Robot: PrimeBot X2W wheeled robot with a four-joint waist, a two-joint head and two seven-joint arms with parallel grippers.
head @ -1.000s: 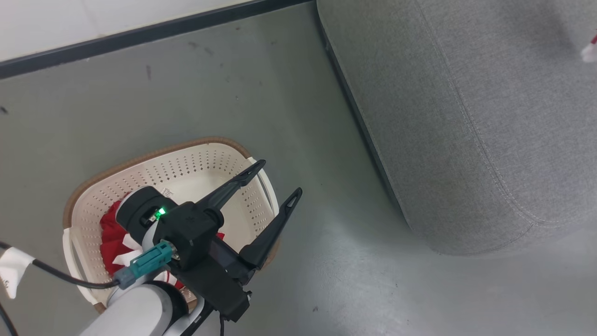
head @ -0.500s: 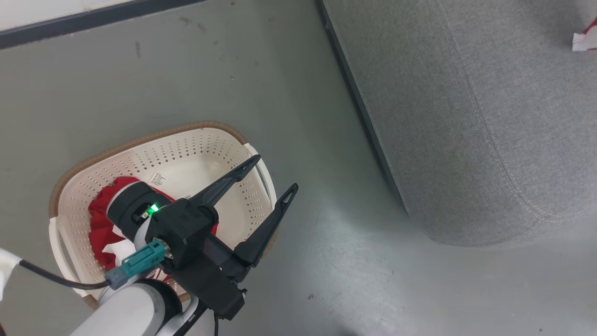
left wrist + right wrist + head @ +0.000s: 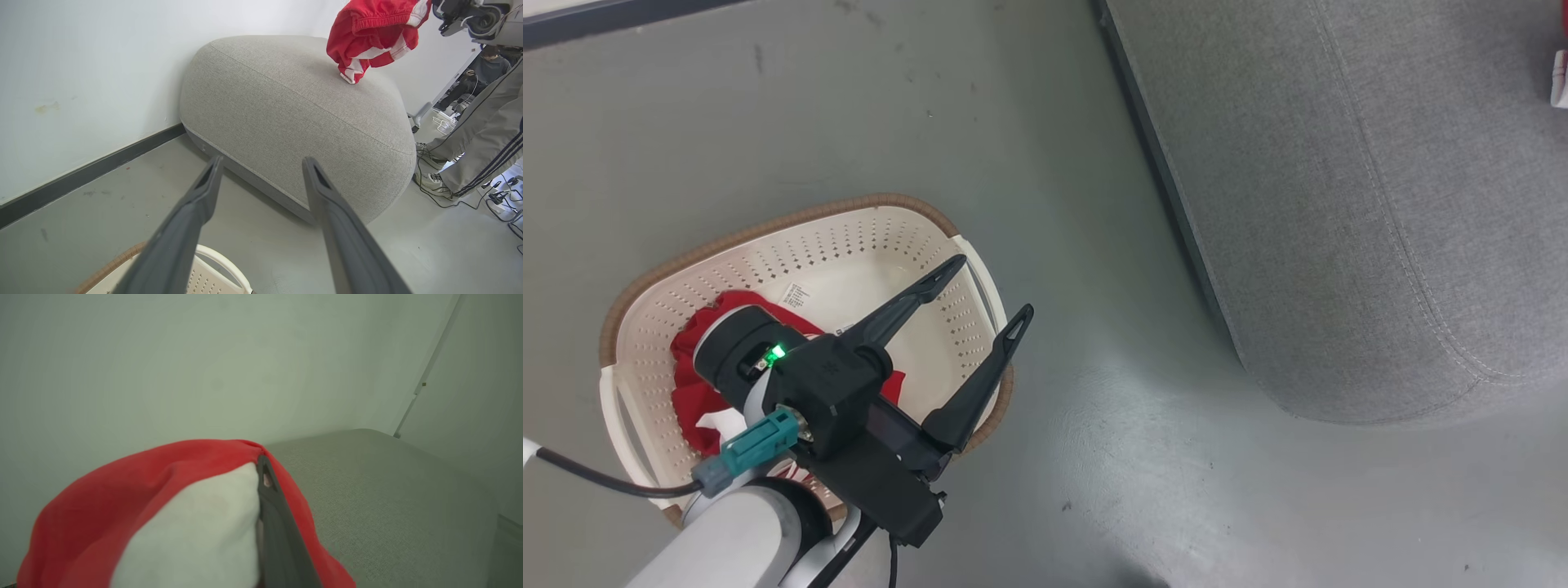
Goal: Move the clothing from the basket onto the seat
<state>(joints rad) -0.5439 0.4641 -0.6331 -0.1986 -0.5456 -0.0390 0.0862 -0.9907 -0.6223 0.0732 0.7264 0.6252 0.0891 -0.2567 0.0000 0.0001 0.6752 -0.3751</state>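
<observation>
- Now: my left gripper (image 3: 992,286) hangs over the basket (image 3: 768,224) with fingers spread and nothing between them; one fingertip is over the inside, the other over the right rim.
- My right gripper (image 3: 264,473) is pinched on a garment (image 3: 372,32), red with white panels. It dangles over the top of the seat (image 3: 1339,204), hem at or just above the fabric; I cannot tell if it touches.
- More clothing (image 3: 698,384) lies bunched in the basket's near-left part, partly under my left wrist.
- Risk 1: cloth drapes over the left finger in the right wrist view. On opening it may cling and get dragged off the seat as I pull away.
- Risk 2: a straight drop of the left gripper from here puts one finger on the rim or the right handle; that could tip the light basket or shove it along the floor (image 3: 1054,163).
- Risk 3: a finger catching a wall perforation would lift the basket with the cloth.
- Risk 4: a person's legs (image 3: 482,134) and cables (image 3: 502,196) sit past the seat's far end; a wide right-arm swing goes that way.
- Room: bare floor between the basket and the seat's rounded near edge; wall and skirting (image 3: 81,175) close off the far side.
</observation>
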